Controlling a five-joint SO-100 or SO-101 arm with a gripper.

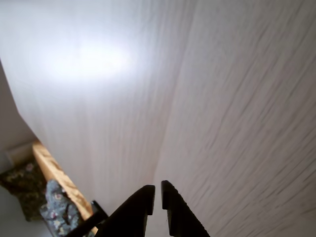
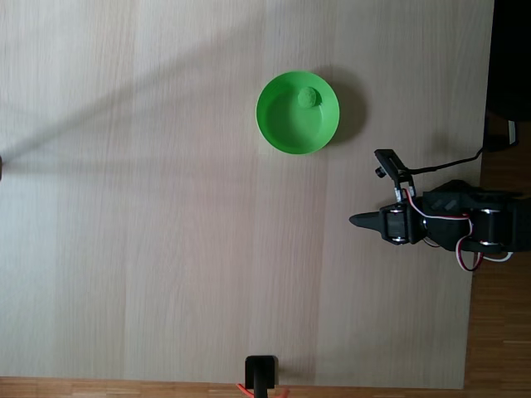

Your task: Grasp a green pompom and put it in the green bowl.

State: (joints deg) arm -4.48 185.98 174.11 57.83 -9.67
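In the fixed view the green bowl [image 2: 286,133] stands on the pale wooden table, right of centre and toward the top. The green pompom [image 2: 309,97] lies inside it, near its upper right wall. My gripper [image 2: 355,220] is below and to the right of the bowl, well apart from it, pointing left over bare table. In the wrist view the two black fingers of the gripper [image 1: 158,187] rise from the bottom edge, almost touching, with nothing between them. Pale table surface stretches ahead of them.
The arm's base and its cables [image 2: 473,228] sit at the table's right edge. A small black mount [image 2: 261,371] stands at the table's bottom edge. Wooden floor borders the right and bottom. In the wrist view, the table's wooden edge [image 1: 54,173] and patterned fabric [image 1: 54,207] show at lower left.
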